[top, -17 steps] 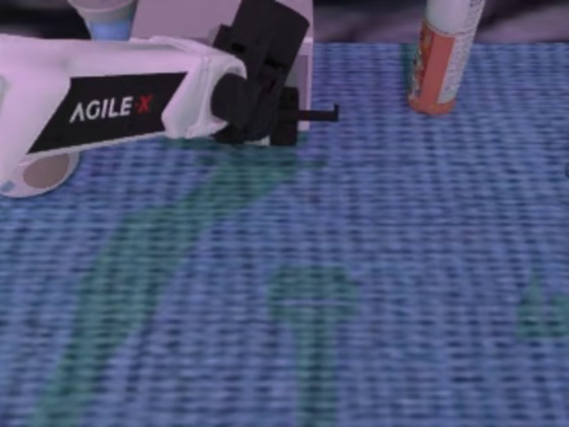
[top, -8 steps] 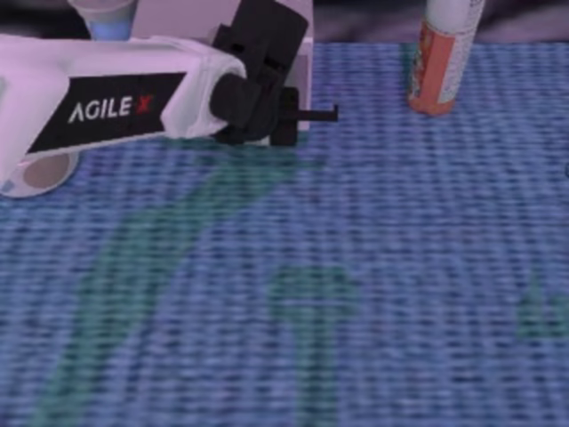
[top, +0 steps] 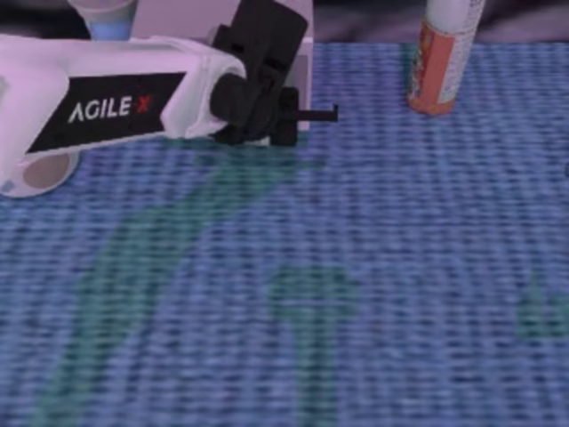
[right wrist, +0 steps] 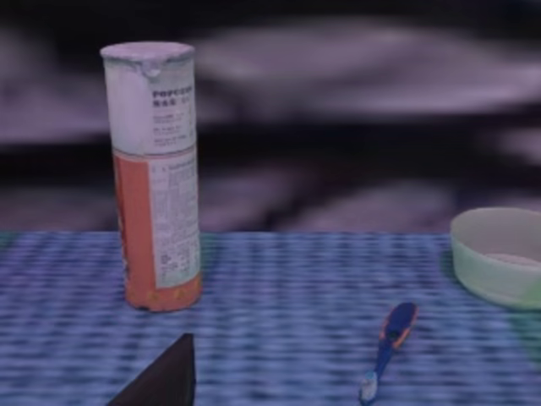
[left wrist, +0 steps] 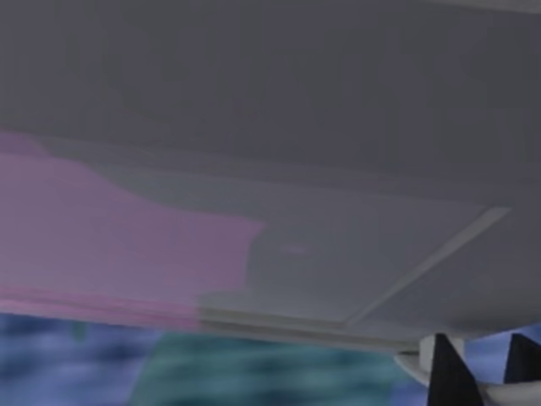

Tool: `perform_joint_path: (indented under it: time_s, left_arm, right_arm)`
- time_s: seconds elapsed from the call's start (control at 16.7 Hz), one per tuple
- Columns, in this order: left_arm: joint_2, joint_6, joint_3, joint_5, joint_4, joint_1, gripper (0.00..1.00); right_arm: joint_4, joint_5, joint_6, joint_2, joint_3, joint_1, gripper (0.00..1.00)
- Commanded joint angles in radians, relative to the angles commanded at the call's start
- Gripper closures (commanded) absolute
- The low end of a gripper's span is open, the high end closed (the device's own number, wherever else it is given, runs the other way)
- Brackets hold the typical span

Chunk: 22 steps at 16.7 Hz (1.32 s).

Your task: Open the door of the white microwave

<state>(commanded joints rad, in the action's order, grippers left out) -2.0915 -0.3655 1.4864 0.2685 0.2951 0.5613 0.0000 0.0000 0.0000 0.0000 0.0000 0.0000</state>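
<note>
Left arm is stretched across the far left of the worktop point(top: 373, 267), its hand point(top: 307, 114) right up against the front of the white microwave point(top: 187, 18), which sits at the far edge, mostly hidden under the arm. One thin black finger pokes out to the right past the microwave's corner. How far the fingers are apart, I cannot tell from above. The left wrist view is filled by the door point(left wrist: 338, 245), its grey window very close, a pinkish tint on the door itself, two dark fingertips point(left wrist: 444, 381) just beside its edge. The right arm is out of the top view; its camera looks at an orange-and-white canister point(right wrist: 156, 178), a toothbrush point(right wrist: 387, 348) and a pale bowl point(right wrist: 499, 254).
</note>
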Motion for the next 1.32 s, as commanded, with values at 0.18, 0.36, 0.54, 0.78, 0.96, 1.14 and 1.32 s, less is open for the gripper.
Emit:
perform_joint_path:
  time_s: [0.18,0.36,0.54,0.78,0.96,1.14,1.32]
  left_arm:
    - [0.0,-0.002,0.001,-0.008,-0.002,0.007,1.0]
    - [0.018,0.024,-0.029,-0.022,-0.017,-0.001,1.0]
    - [0.04,0.052,-0.06,-0.041,-0.036,-0.009,1.0]
    - [0.043,0.059,-0.069,-0.045,-0.04,-0.012,1.0]
    - [0.043,0.059,-0.069,-0.045,-0.04,-0.012,1.0]
    - [0.043,0.059,-0.069,-0.045,-0.04,-0.012,1.0]
    - [0.043,0.059,-0.069,-0.045,-0.04,-0.012,1.0]
  right_arm:
    - [0.0,0.0,0.0,0.0,0.0,0.0,0.0]
    - [0.0,0.0,0.0,0.0,0.0,0.0,0.0]
    - [0.0,0.0,0.0,0.0,0.0,0.0,0.0]
    - [0.0,0.0,0.0,0.0,0.0,0.0,0.0]
    - [0.0,0.0,0.0,0.0,0.0,0.0,0.0]
    - [0.0,0.0,0.0,0.0,0.0,0.0,0.0]
    - [0.0,0.0,0.0,0.0,0.0,0.0,0.0]
